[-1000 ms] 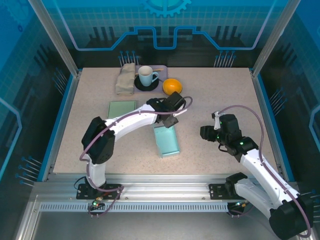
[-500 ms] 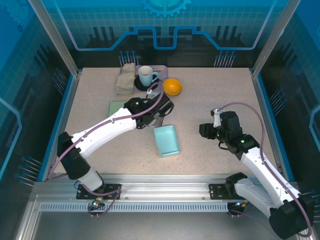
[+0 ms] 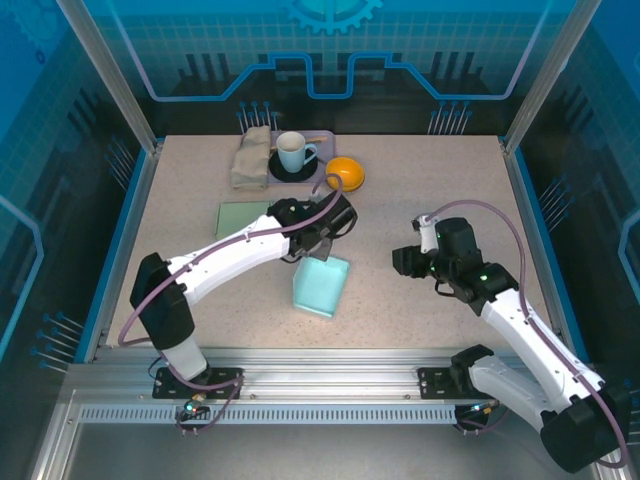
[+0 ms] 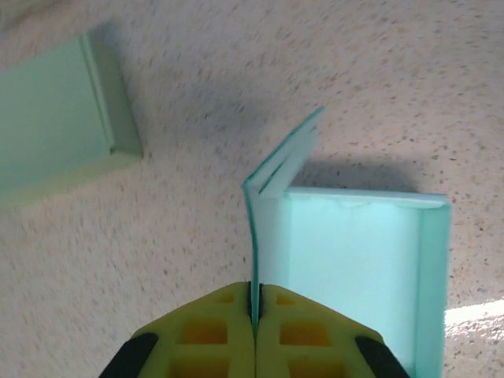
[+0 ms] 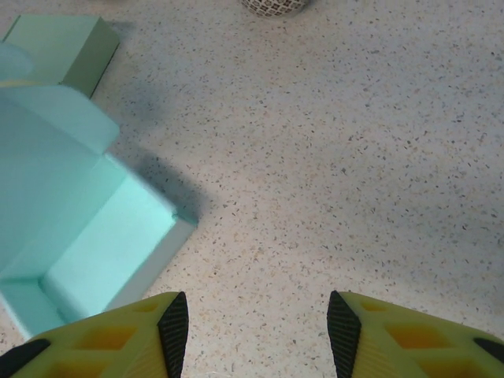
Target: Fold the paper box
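Table (image 3: 440,190): speckled, pale; paper box (image 3: 322,287) lies near its middle, skewed to the table edges, between the two arms; flat green piece (image 3: 243,214) well apart to the left rear.

Left gripper (image 4: 254,315): fingers pressed together on one thin side wall of the box, nothing else between them; right gripper (image 5: 258,323): jaws spread, empty, hanging over bare table just right of the box.

Risks (judgement): the pinch is on a single sheet edge, so a pull could crease or tear the wall, or drag the whole light box, since nothing pins the base; the wall could also slip out of the pads.

Box appearance: pale teal, open-topped, shallow tray; held wall bows slightly; a doubled flap (image 4: 283,161) stands loose and splayed at its far corner; opposite wall upright; folding not finished.
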{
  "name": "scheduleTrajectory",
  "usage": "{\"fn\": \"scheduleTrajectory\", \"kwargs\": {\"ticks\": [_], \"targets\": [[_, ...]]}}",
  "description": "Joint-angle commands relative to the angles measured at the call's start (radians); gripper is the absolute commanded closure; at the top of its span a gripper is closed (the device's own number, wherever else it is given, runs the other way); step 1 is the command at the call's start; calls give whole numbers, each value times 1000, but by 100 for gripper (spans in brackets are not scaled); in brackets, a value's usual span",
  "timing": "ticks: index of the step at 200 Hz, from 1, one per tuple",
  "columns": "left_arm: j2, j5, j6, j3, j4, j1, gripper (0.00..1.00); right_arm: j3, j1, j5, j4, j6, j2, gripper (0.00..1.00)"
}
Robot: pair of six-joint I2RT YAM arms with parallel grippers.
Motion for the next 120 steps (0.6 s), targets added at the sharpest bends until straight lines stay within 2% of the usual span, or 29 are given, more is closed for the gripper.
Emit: {"fn": "scheduleTrajectory", "kwargs": {"ticks": [1,17,32,53,71,95,120], "targets": [[13,27,389,85,40,10,100,47,14,-37,-24,-64,7,48],[-21,101,616,68,121,10,100,58,12,-26,-16,-74,12,47],[-67,217,814,3,211,9,100,60,13,-17,5,-71,16,47],[-82,315,1027,-63,273,14,100,65,10,-1,21,-54,40,47],[-51,347,1106,-50,284,25,100,64,10,21,21,-36,59,47],[-12,400,1157,-24,297,32,94,34,10,57,36,-16,62,47],[44,374,1204,-6,324,33,91,12,10,95,44,4,71,47]]}}
